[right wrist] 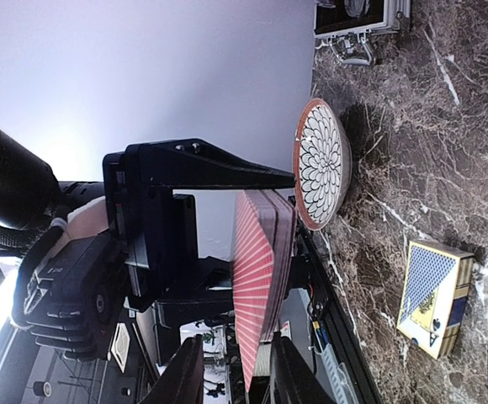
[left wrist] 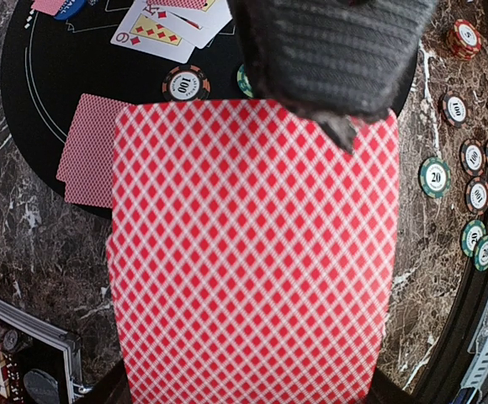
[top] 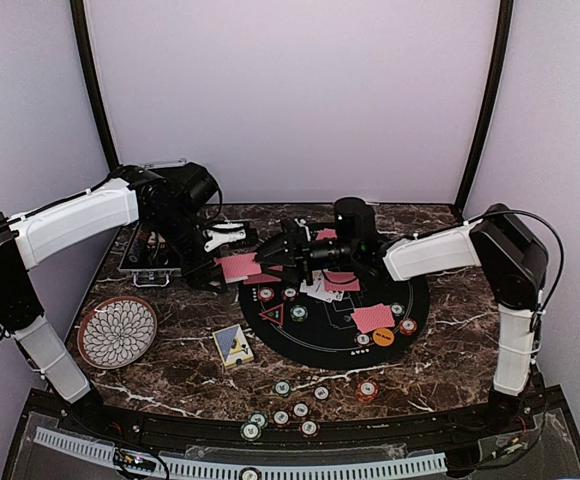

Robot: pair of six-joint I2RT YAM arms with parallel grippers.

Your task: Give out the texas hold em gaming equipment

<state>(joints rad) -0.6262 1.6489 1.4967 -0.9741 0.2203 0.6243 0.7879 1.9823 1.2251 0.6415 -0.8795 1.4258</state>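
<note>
I count eight poker chips point(top: 282, 388) loose on the near surface and six more on the black round mat point(top: 335, 345). Also on the mat are one orange disc point(top: 383, 337), one red triangle point(top: 272, 316), a few face-up cards point(left wrist: 164, 29), and face-down red-backed cards point(top: 373, 318) at four spots I can see. One card box point(top: 233, 344), one patterned plate point(top: 117, 331) and one metal case point(top: 150, 262) sit to the left. My left arm reaches in over the case. My left gripper point(top: 222, 262) is clamped on a deck point(left wrist: 252, 252), held back-up above the mat's left edge. My right arm stretches leftward across the mat. My right gripper point(right wrist: 237, 379) has its fingers apart on either side of the deck's edge, and I cannot tell whether they touch it.
</note>
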